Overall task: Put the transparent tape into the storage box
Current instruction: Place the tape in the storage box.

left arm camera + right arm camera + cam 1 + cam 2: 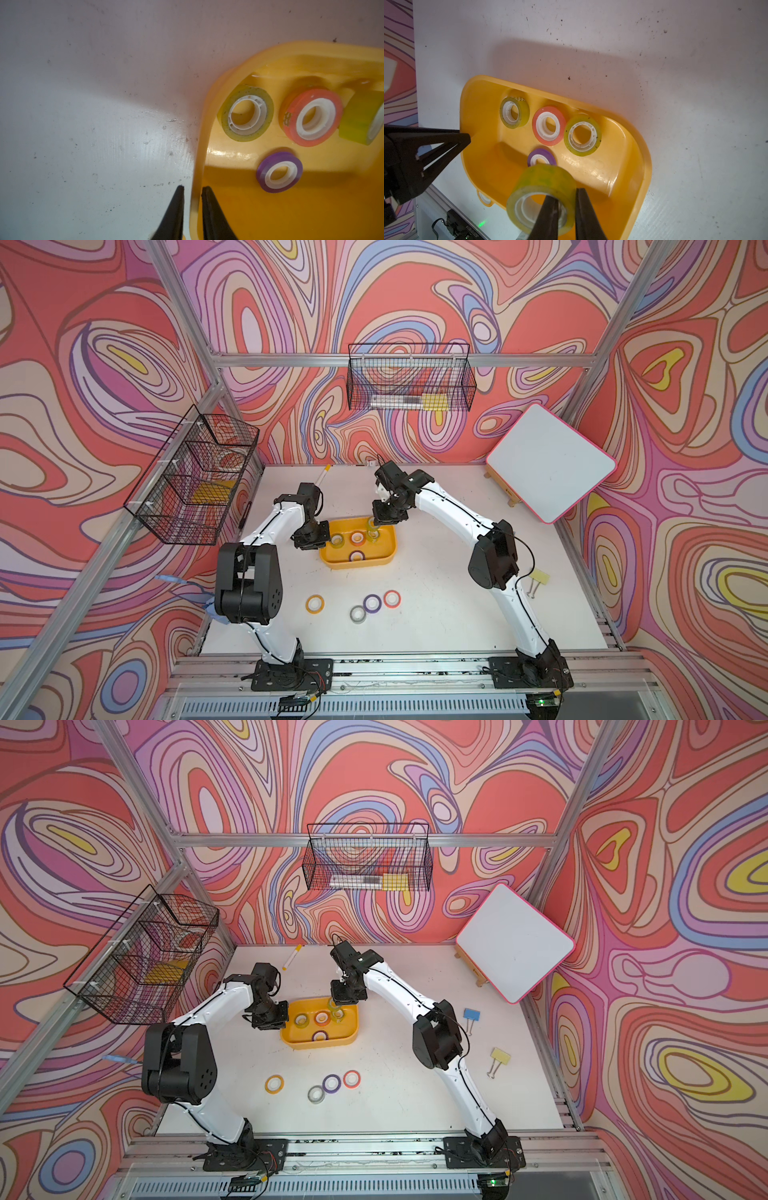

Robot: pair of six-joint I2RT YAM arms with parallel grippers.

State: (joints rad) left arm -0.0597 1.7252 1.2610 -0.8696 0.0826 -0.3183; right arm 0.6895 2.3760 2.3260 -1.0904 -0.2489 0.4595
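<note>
Where both top views look down on the white table (440,580), the storage box (358,565) (320,1045), a shallow yellow-orange tub, sits near the table's middle. The left gripper (319,544) meets the box at its nine o'clock rim. The right gripper (375,526) hangs over the twelve o'clock edge, carrying the transparent tape (372,529) on edge. Four loose rolls (357,614) lie on the table at the box's six o'clock, well apart from it. In the left wrist view, the left gripper's black fingers (176,212) stand narrowly apart astride the rim of the storage box (195,207), one outside and one inside; whether they pinch it cannot be told. A clear roll (225,118), a red roll (291,124) and a purple roll (262,172) lie flat inside. In the right wrist view, the right gripper (566,209) is clamped on the wall of the transparent tape (544,182), one finger through the core and one outside, holding it above the box floor.
</note>
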